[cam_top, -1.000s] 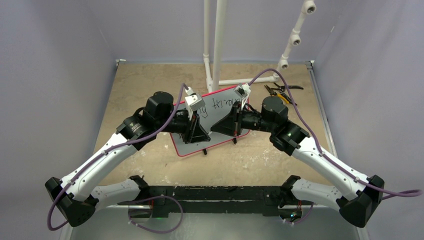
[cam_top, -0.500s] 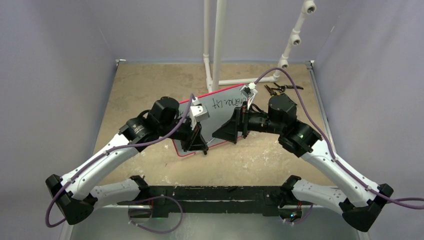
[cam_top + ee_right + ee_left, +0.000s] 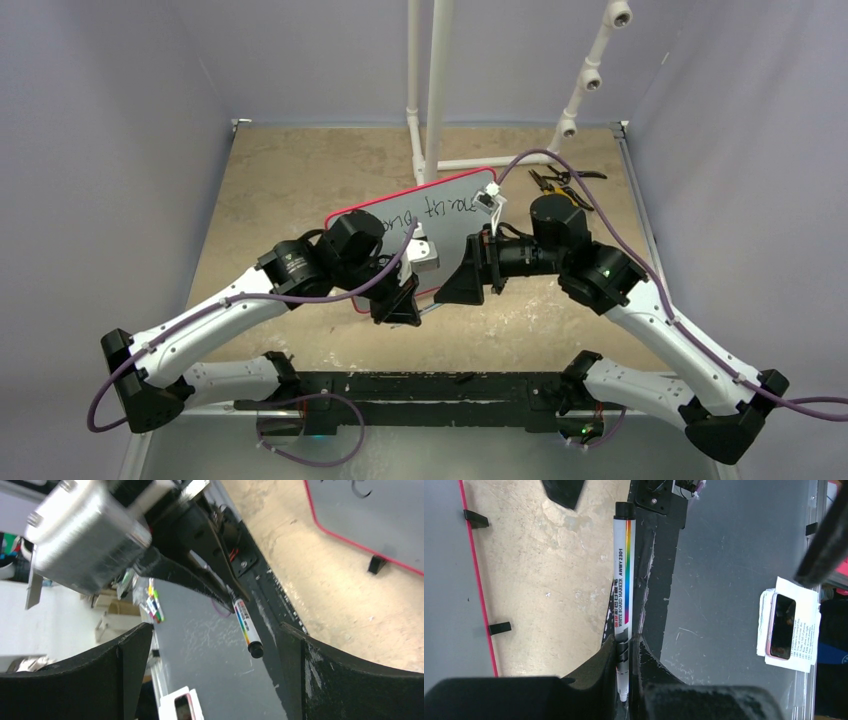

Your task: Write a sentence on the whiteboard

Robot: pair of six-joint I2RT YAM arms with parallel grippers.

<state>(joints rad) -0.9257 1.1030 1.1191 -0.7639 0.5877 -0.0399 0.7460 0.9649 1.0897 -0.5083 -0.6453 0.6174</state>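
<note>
The whiteboard (image 3: 455, 225), pale grey with a thin red border, lies tilted on the table's middle. Black handwriting of the sentence (image 3: 450, 208) shows along its far part; the arms cover the rest. My left gripper (image 3: 402, 300) hangs over the board's near edge, shut on a white marker (image 3: 624, 575) with a rainbow stripe and a black end. The marker's body points away from the fingers. My right gripper (image 3: 468, 282) stands wide open beside it, holding nothing. In the right wrist view the marker (image 3: 246, 627) hangs between my open fingers (image 3: 127, 667), touching neither, with the board's corner (image 3: 370, 520) beyond.
White pipe stands (image 3: 432, 90) rise at the back of the table. Pliers (image 3: 562, 180) lie at the back right. The black base rail (image 3: 420, 385) runs along the near edge. A phone on papers (image 3: 781, 625) lies on the grey surface beyond the rail.
The two grippers were close together over the board and are still near each other. My right gripper has opened. My left arm has swung toward the near edge with the marker in it.
</note>
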